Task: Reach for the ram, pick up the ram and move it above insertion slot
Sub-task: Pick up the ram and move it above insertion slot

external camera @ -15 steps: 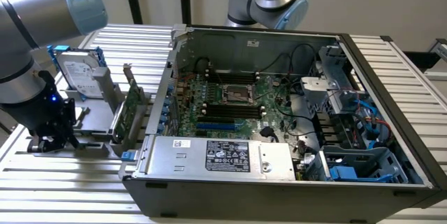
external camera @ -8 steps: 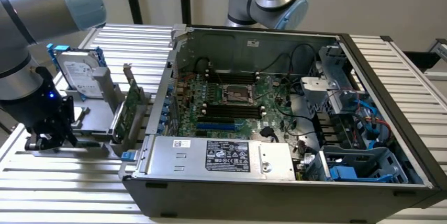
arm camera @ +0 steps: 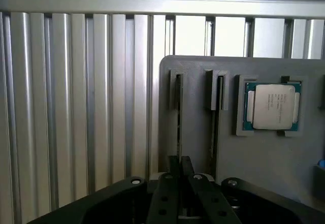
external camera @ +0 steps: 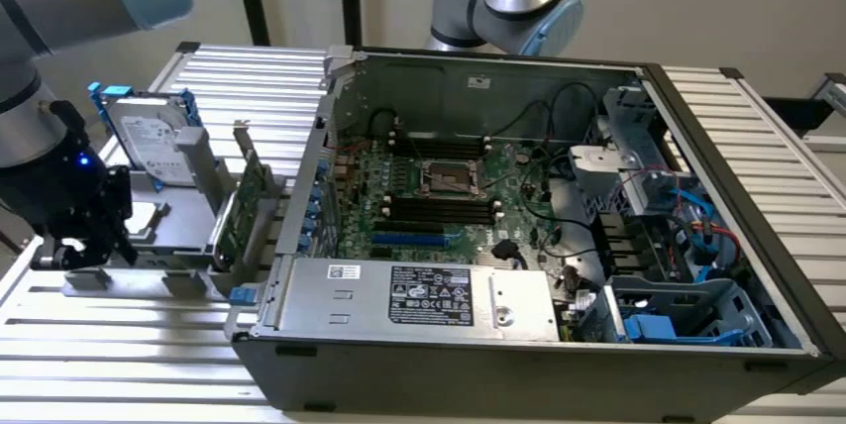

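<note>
Where ribbed aluminium table (arm camera: 76, 107) meets grey slotted holder (arm camera: 264, 163), black fingers (arm camera: 173, 165) pinch thin ram (arm camera: 179, 117) edge-on.

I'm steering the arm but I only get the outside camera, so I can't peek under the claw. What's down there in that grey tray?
Observer: The gripper holds a thin memory stick on edge just above its slot in the grey tray.
Operator: Is it the only one?
Observer: No, a second stick stands in the next slot beside it.
Operator: Anything else in there?
Observer: A square silver chip lies flat in its own pocket, past the second stick.
</note>
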You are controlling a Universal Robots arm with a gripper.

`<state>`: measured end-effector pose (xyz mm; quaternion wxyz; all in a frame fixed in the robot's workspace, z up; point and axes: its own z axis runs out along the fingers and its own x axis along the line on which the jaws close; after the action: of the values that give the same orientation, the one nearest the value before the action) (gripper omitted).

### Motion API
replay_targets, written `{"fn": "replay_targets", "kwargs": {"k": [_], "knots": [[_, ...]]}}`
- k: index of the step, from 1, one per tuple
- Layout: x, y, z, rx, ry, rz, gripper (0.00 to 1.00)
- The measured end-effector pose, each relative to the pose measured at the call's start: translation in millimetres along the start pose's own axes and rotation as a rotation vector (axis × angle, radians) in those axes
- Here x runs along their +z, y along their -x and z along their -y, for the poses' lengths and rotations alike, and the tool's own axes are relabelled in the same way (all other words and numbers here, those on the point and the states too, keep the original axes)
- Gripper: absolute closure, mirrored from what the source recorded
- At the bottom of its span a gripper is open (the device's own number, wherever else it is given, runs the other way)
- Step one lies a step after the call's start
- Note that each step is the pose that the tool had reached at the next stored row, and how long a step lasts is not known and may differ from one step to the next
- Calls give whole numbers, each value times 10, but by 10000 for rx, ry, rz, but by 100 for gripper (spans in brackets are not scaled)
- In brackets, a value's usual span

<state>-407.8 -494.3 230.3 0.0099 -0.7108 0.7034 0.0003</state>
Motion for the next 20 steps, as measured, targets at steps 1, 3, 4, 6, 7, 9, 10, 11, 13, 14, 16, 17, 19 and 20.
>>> {"fn": "replay_targets", "kwargs": {"k": [1, 3, 4, 6, 7, 9, 10, 11, 13, 14, 16, 17, 19, 20], "knots": [[-44, 1, 2, 0, 1, 0, 86], [-135, 2, 10, 0, 3, 0, 86], [-179, 2, 16, 0, 3, 1, 86], [-270, 3, 31, 0, 5, -1, 86], [-319, 4, 45, 0, 5, 0, 86], [-408, 5, 84, 0, 5, 0, 86], [-453, 6, 109, 1, 6, -1, 86], [-497, 6, 133, 1, 5, 0, 86], [-586, 7, 181, 0, 4, 1, 86], [-635, 7, 208, 0, 5, 0, 86], [-724, 8, 260, 0, 6, 0, 86], [-769, 8, 289, 0, 6, 0, 86], [-858, 9, 352, 0, 8, 0, 86], [-902, 9, 384, 0, 7, 2, 86]]}}
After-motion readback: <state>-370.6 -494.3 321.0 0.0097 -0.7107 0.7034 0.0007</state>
